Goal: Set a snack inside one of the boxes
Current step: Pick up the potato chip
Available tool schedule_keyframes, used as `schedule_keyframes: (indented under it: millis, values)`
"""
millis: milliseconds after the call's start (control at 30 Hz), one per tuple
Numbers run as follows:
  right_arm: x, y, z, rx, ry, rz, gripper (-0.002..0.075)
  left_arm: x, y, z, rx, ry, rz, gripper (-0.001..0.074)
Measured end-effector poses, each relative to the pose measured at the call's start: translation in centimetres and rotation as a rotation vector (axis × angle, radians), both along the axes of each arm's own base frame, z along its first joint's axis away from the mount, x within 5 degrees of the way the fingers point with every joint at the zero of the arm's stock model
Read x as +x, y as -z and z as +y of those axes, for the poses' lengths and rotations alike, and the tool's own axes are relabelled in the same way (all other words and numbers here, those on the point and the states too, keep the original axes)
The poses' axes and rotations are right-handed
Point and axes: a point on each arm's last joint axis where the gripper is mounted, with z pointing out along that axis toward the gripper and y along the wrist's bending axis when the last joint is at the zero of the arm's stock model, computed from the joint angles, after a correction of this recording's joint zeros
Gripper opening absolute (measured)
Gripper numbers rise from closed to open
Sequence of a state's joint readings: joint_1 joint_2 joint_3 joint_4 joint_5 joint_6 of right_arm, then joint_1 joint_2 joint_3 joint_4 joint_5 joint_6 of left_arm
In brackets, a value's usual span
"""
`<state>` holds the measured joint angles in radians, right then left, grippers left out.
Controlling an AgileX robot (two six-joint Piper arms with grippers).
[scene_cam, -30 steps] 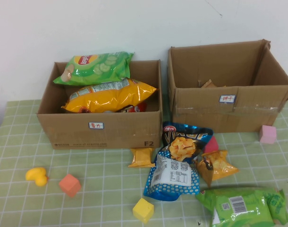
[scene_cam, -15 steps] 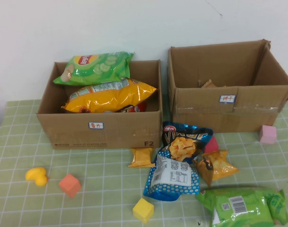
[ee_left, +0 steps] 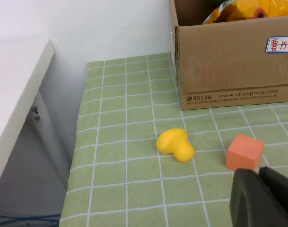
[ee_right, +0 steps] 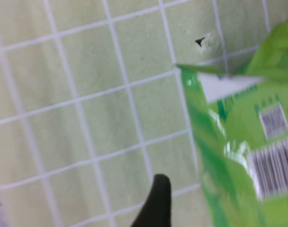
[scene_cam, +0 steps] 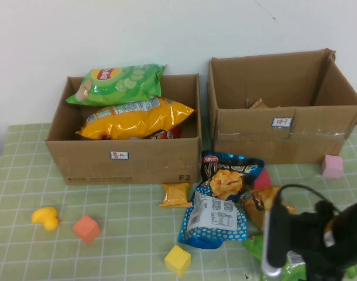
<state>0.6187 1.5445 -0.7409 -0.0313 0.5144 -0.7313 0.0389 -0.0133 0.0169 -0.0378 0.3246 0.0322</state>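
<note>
Two open cardboard boxes stand at the back: the left box (scene_cam: pixel 126 158) holds a green Lay's bag (scene_cam: pixel 117 82) and a yellow bag (scene_cam: pixel 134 117); the right box (scene_cam: pixel 284 140) is nearly empty. A blue snack bag (scene_cam: pixel 216 211) and small orange packets (scene_cam: pixel 176 194) lie in front. My right arm (scene_cam: pixel 319 237) covers the green snack bag (scene_cam: pixel 254 244) at the front right. In the right wrist view my right gripper (ee_right: pixel 215 203) is open over that bag (ee_right: pixel 248 142), one finger (ee_right: pixel 159 194) beside its edge. My left gripper (ee_left: pixel 259 189) is shut and empty near the orange cube (ee_left: pixel 244 151).
A yellow duck (scene_cam: pixel 45 218), an orange cube (scene_cam: pixel 86 228), a yellow cube (scene_cam: pixel 177 259) and a pink cube (scene_cam: pixel 332 166) lie on the green checked cloth. The left wrist view shows the duck (ee_left: pixel 174 144), the left box's corner (ee_left: pixel 233 66) and the table's left edge.
My right arm has come into the high view at the front right and now covers most of the green snack bag. Nothing else has moved.
</note>
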Motion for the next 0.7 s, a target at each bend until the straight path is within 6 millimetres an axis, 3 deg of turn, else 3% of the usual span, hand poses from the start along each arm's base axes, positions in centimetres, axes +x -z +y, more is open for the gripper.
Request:
schedule_keyframes:
  millis: [500, 600, 700]
  values:
    - [2.6, 7.4, 2.1, -0.032, -0.105, -0.041, 0.0679, 0.0, 0.0, 0.0, 0.000, 0.000, 0.000, -0.0003]
    - [2.8, 7.8, 2.3, -0.042, -0.100, -0.029, 0.0567, 0.0, 0.0, 0.0, 0.000, 0.000, 0.000, -0.0003]
    - [3.5, 7.2, 2.6, -0.056, -0.065, -0.010, 0.0330, 0.0, 0.0, 0.0, 0.000, 0.000, 0.000, -0.0003]
